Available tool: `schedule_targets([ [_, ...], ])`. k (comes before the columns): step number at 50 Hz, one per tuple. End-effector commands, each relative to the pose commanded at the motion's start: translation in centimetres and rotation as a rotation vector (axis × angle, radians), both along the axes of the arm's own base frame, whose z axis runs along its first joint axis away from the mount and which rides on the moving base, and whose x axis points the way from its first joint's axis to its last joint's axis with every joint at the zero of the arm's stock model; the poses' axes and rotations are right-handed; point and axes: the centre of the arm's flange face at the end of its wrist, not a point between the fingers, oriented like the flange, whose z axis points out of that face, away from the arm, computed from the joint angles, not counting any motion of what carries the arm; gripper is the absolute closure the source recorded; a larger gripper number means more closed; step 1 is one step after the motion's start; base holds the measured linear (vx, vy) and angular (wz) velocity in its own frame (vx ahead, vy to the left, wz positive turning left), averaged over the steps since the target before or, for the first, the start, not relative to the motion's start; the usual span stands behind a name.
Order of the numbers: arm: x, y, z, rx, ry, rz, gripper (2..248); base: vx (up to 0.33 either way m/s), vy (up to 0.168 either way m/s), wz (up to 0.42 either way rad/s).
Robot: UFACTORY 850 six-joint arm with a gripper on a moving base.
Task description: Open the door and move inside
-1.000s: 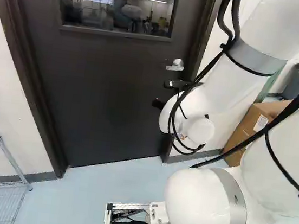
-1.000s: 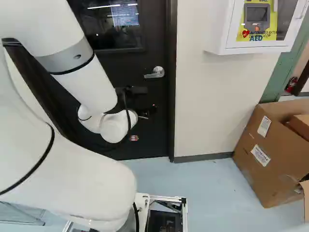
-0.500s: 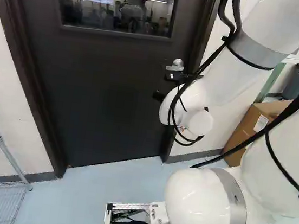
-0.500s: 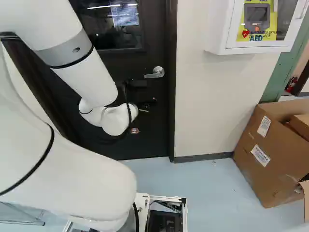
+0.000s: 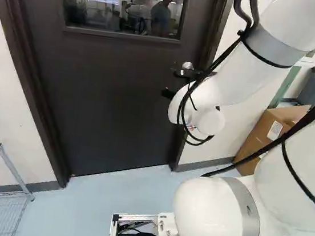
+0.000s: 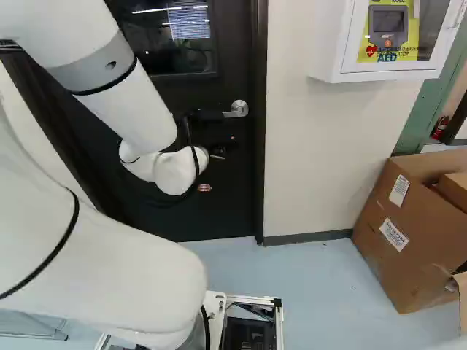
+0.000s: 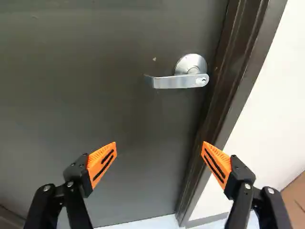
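1. Door: seen closed in its frame; a window is set in its upper part.
2. Handle: a silver lever, mounted on the door near the frame edge; held level, pointed away from that edge.
3. Fingers: spread wide apart, with door surface seen between the orange pads. The handle is located ahead, separated from both.
4. Arm: extended toward the handle side of the door. In the left base view, the handle is partly hidden by black wrist parts.
5. Surroundings: a white cabinet is fixed to the wall; a cardboard box is placed on the floor at the right. A wire rack is noted at the left of the left base view.
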Motion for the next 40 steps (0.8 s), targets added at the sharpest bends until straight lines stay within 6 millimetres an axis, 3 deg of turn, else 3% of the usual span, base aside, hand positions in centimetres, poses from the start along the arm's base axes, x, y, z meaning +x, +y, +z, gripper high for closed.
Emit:
schedule_targets([
  [40, 2.4, 0.0, 4.1, 0.000, -0.096, 0.000, 3, 0.000, 0.000, 0.000],
])
